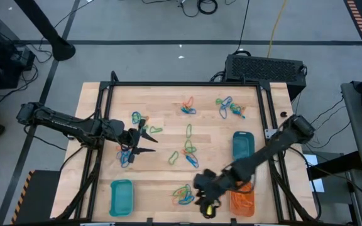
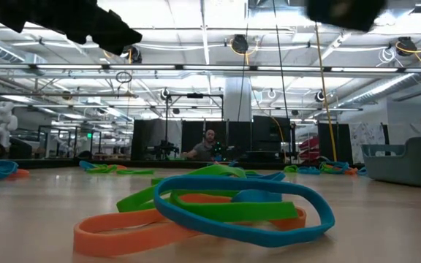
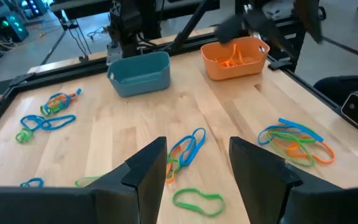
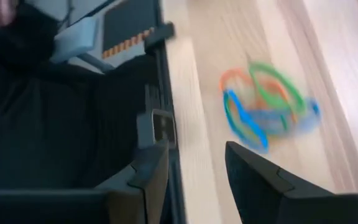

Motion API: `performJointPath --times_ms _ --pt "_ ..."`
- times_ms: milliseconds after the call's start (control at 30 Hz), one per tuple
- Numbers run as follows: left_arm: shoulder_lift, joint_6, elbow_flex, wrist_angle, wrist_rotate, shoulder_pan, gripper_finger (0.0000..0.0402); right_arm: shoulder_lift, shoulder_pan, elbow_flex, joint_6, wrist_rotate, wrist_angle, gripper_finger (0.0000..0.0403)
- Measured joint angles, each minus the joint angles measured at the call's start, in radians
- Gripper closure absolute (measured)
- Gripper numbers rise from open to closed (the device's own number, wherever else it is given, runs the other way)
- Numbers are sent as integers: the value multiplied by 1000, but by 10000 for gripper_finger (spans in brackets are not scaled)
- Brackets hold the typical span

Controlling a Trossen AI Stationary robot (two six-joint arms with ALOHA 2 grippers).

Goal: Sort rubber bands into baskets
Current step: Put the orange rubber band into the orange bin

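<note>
The left tool [image 1: 144,140] hangs over the left half of the surface [image 1: 162,103] with its fingers spread and nothing between them. Just ahead of its tips, in its wrist view, lie a blue-and-orange tangle of rubber bands [image 3: 185,151] and a single green band [image 3: 196,201]; a blue clump sits just beside it in the overhead view. Farther ahead stand a teal basket [image 3: 140,73] and the orange basket [image 3: 235,57], which already holds orange bands.

The right tool [image 1: 205,199] is well above the near edge of the surface, just beside the orange basket, its fingers also apart and empty. A mixed knot of orange, green and blue bands [image 4: 263,106] lies ahead of it and to one side. A second teal basket [image 1: 121,196] sits well apart, near the left tool's side.

The main risk, as I judge it, is the knots: colours are looped through each other, so a pinch on one band could drag its neighbours along and drop the wrong colour into a basket. Thin bands lying flat may also slip from the fingertips, or a closing finger could scrape the wood and miss. The right tool works so near the edge that a flicked band could fall off the surface
</note>
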Motion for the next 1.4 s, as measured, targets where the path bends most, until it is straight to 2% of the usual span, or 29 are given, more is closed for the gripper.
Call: performJointPath --times_ms 100,233,400,500,667,767,933,1167,1400 --pt "0 0 0 -5 0 0 219 66 -42 0 -151 -45 124 252" --pt "0 0 0 -4 0 0 219 136 -72 0 -350 -46 210 252" --pt "0 0 0 -4 0 0 219 218 -97 -1 -471 -75 356 252" --pt "0 1 0 -7 0 0 219 283 -107 25 -485 -132 431 252" --pt "0 0 0 -7 0 0 219 395 -107 143 -482 -222 401 252" --pt "0 0 0 -9 1 0 219 418 -107 165 -455 -257 375 252" --pt "1 0 0 -11 1 0 219 414 -98 171 -454 -172 279 255" --pt "1 4 0 -7 1 0 219 418 -93 171 -457 -171 270 268" --pt "1 21 0 -7 1 0 219 419 -79 170 -476 -118 246 271"
